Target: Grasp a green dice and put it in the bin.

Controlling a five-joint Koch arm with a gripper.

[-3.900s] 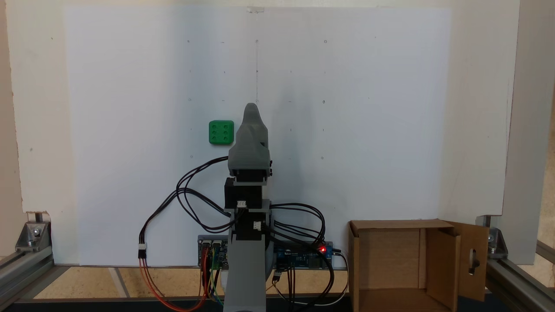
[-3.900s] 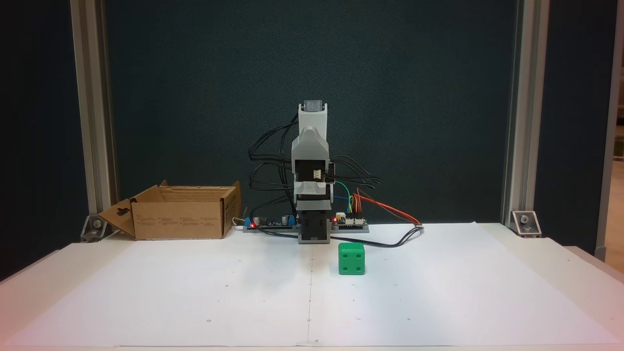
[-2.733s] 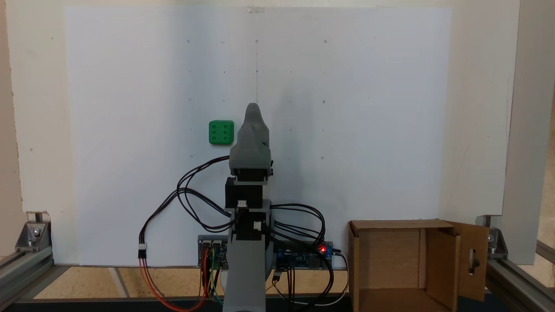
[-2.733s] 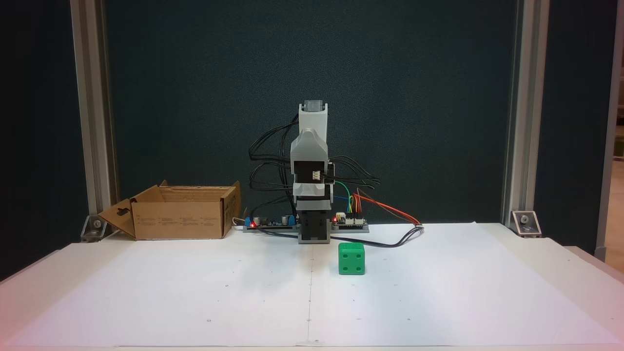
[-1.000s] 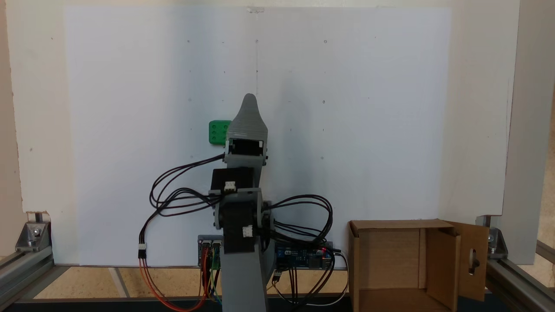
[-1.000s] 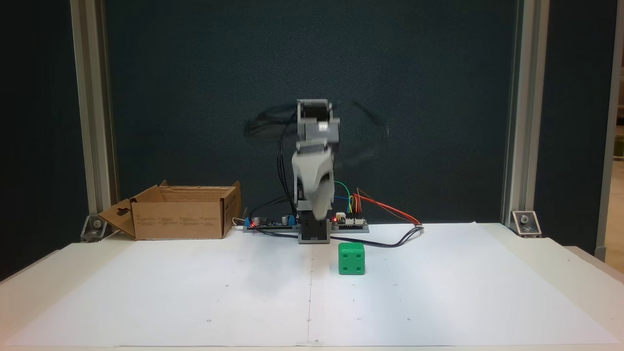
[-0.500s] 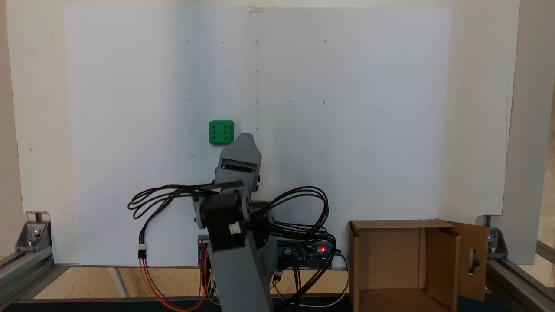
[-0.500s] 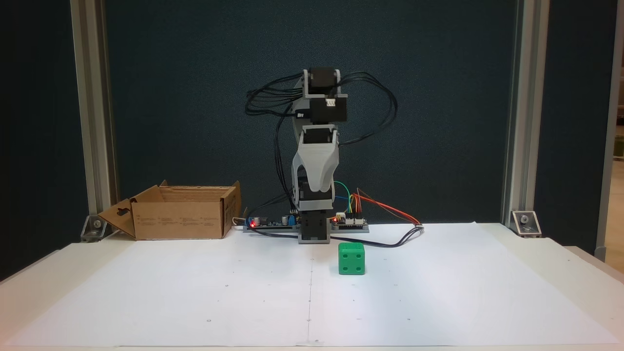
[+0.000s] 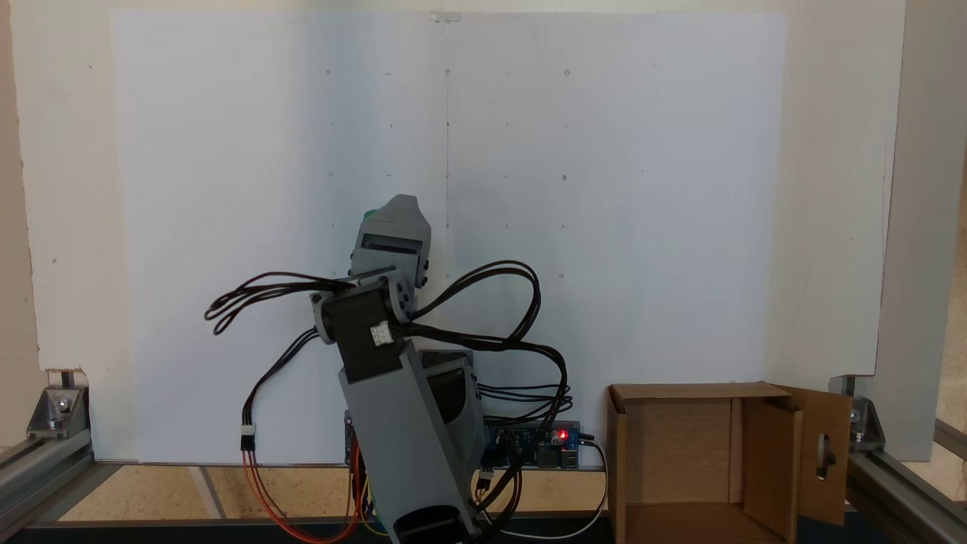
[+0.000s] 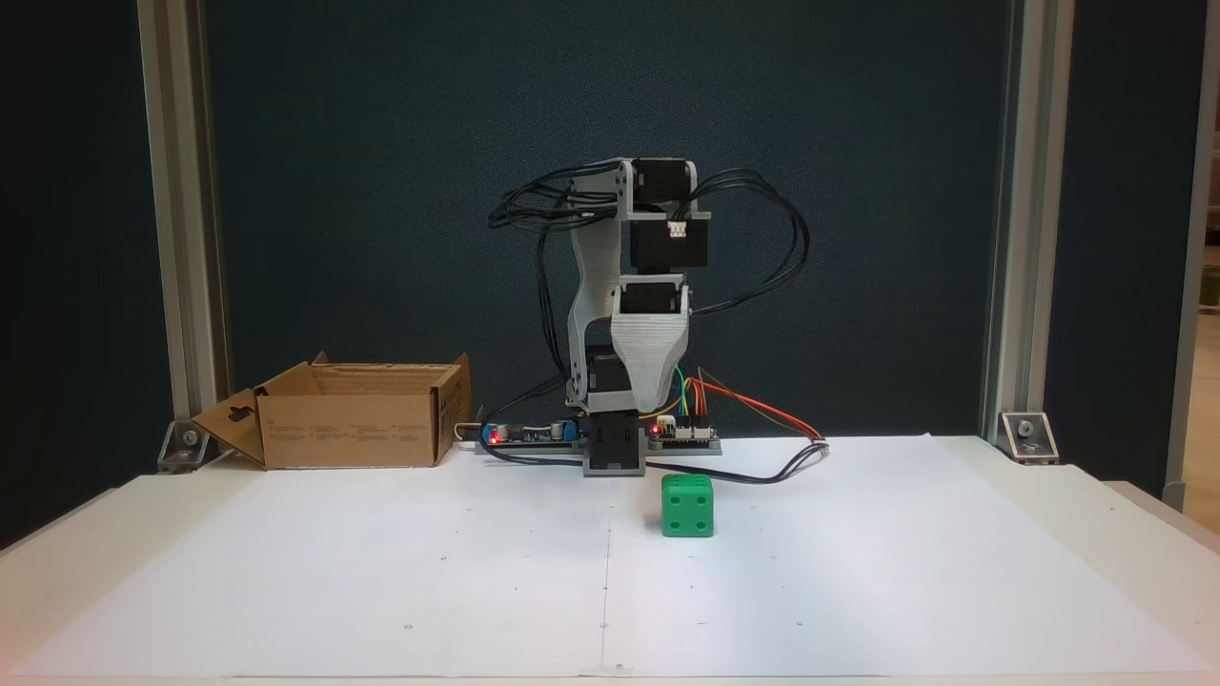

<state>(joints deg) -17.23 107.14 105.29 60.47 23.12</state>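
The green dice (image 10: 687,506) sits on the white paper just in front of the arm's base, with nothing touching it. In a fixed view from above and behind, only a sliver of the green dice (image 9: 368,215) shows beside the grey gripper (image 9: 401,201), which covers the rest. From the front, the gripper (image 10: 658,405) points down, hanging above the dice and slightly left of it with a clear gap. It reads as a single grey wedge, so its jaws cannot be made out. The bin (image 9: 706,423) stands open beside the base; from the front the bin (image 10: 353,419) is at the back left.
Controller boards (image 10: 534,436) and loose black cables (image 9: 483,302) cluster around the arm's base. A cable (image 10: 782,467) trails across the paper behind the dice. Aluminium frame posts (image 10: 186,238) stand at the back corners. The white paper sheet (image 10: 610,591) covers the table.
The arm has unfolded from its resting pose and swung toward the dice. The gripper now hangs over the dice, which has not moved.
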